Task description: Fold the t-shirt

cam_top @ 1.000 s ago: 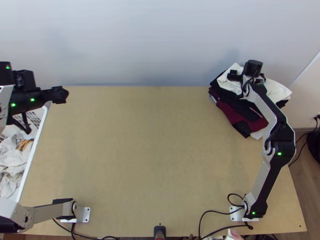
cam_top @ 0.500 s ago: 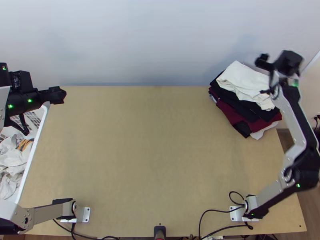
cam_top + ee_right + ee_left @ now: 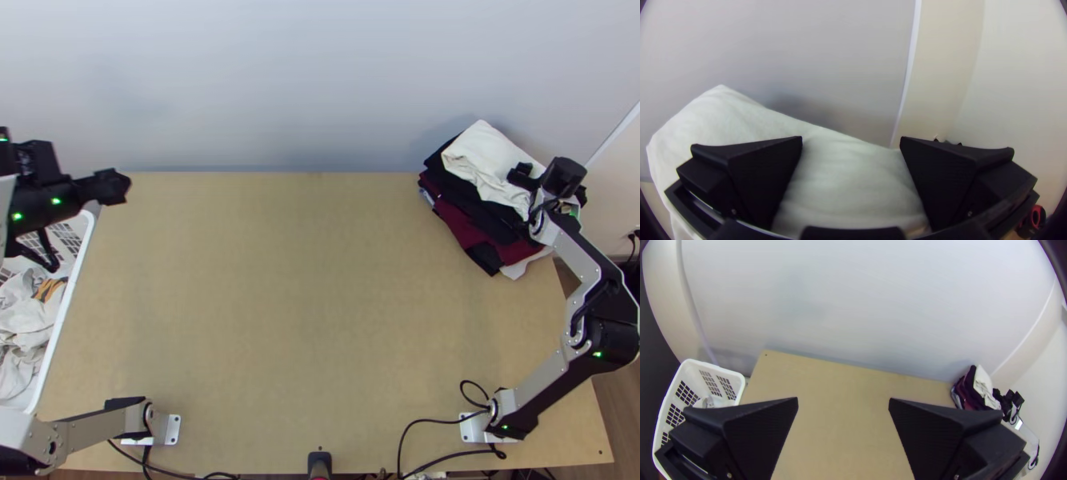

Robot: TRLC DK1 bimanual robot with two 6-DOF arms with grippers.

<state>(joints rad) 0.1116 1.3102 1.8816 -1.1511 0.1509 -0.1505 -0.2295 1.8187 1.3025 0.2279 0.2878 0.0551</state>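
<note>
Right tool (image 3: 552, 185) shifted, over white cloth (image 3: 484, 154) (fingers (image 3: 766, 178) apart)

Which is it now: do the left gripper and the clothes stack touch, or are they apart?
Apart. The top view shows it: the left gripper is near the left edge, the clothes stack far right, with wide bare table between.

The top cloth (image 3: 488, 152) is plain off-white, the layers under it are black (image 3: 460, 194) and deep maroon (image 3: 460, 227), and the white basket (image 3: 74, 280) holds whitish cloth (image 3: 14, 310) with an orange patch (image 3: 50, 289), seemingly dark-striped.
</note>
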